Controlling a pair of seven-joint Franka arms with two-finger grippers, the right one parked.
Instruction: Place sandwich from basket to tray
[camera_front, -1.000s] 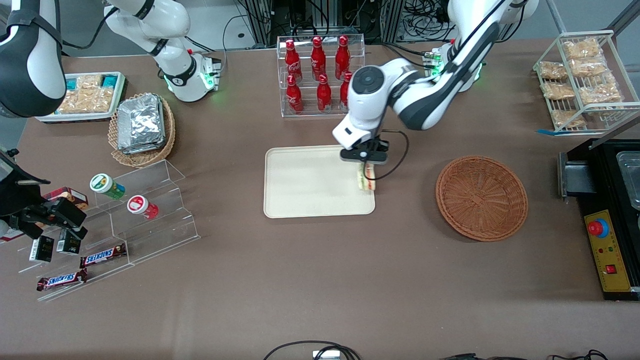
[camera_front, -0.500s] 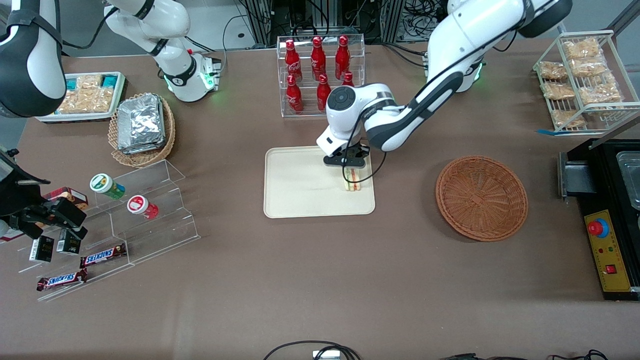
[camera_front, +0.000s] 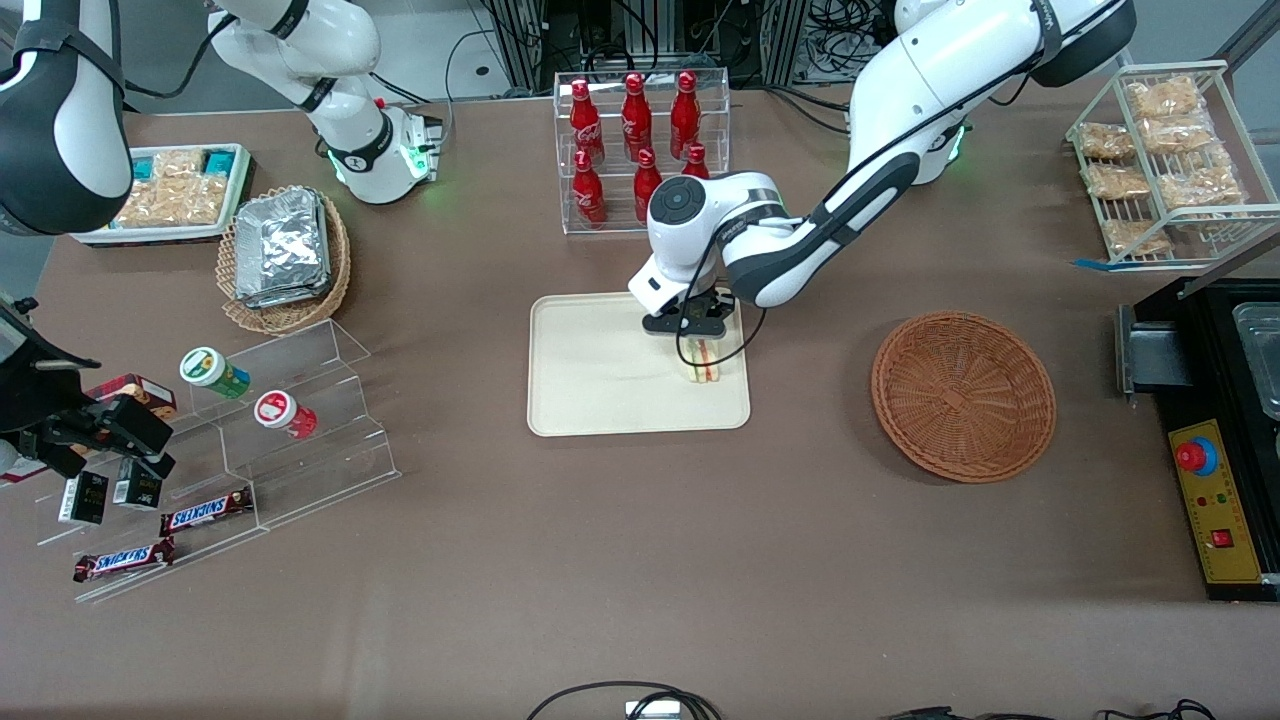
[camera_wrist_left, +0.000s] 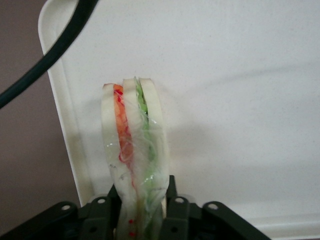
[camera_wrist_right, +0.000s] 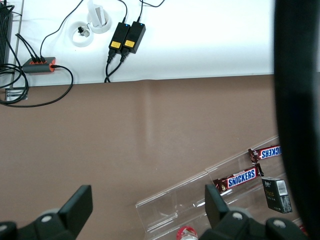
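The sandwich (camera_front: 700, 359) is a wrapped pale wedge with red, orange and green filling; it stands on edge on the cream tray (camera_front: 600, 385), close to the tray's rim nearest the basket. My left gripper (camera_front: 696, 335) is over that end of the tray, shut on the sandwich. In the left wrist view the sandwich (camera_wrist_left: 134, 150) is pinched between both black fingers of the gripper (camera_wrist_left: 142, 205), with the tray (camera_wrist_left: 240, 100) right under it. The reddish-brown wicker basket (camera_front: 963, 396) lies beside the tray toward the working arm's end, with nothing in it.
A clear rack of red bottles (camera_front: 640, 140) stands farther from the front camera than the tray. A tan basket of foil packets (camera_front: 283, 255), a white snack tray (camera_front: 170, 195) and clear steps with cans and Snickers bars (camera_front: 230, 440) lie toward the parked arm's end. A black control box (camera_front: 1215, 500) sits beside the basket.
My gripper has carried the sandwich from the tray's edge nearest the basket inward over the tray and lower. In the last half second it shifted only slightly.
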